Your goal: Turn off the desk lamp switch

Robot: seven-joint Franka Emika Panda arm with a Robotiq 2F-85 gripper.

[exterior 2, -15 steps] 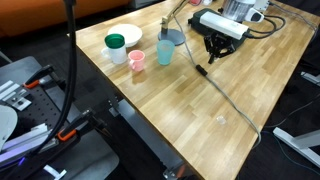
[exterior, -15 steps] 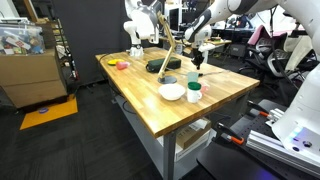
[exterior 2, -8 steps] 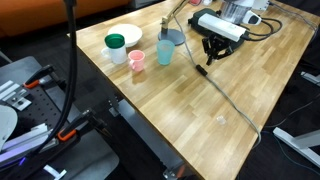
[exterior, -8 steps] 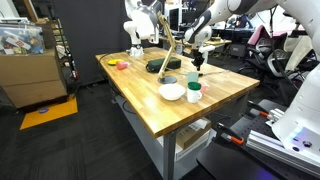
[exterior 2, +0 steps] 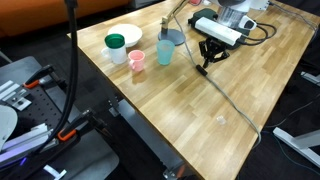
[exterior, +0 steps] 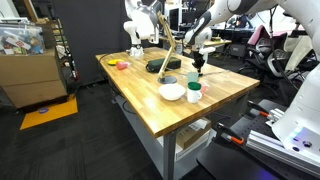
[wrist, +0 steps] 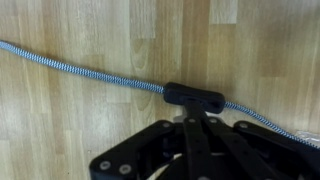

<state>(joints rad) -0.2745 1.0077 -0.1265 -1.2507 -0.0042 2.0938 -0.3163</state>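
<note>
Wood-plank surface (exterior: 150, 105), pale butcher-block, carries every item listed. Desk lamp (exterior: 170, 53): a slim tan arm slants up from a dark flat base (exterior 2: 174, 38) standing on the surface. Cord (wrist: 80, 68): braided blue and white, lies flat across the planks, enters a black inline switch (wrist: 195, 97) and leaves from its other end. Hand (wrist: 192, 118): black, fingers drawn together with no gap showing, nothing clasped. In the wrist view its tips meet the near edge of the switch, though actual contact cannot be told. In an exterior view the hand (exterior 2: 206, 64) points straight down over the cord, near the lamp base. Switch: in plain sight, with bare wood on both long sides. Neighbouring items, all on the lamp side of the hand and apart from the cord:
- teal cup (exterior 2: 164, 51), just in front of the base
- pink cup (exterior 2: 137, 62), beside it
- green-topped cup (exterior 2: 116, 45)
- white bowl (exterior 2: 125, 35), behind the green-topped cup
</note>
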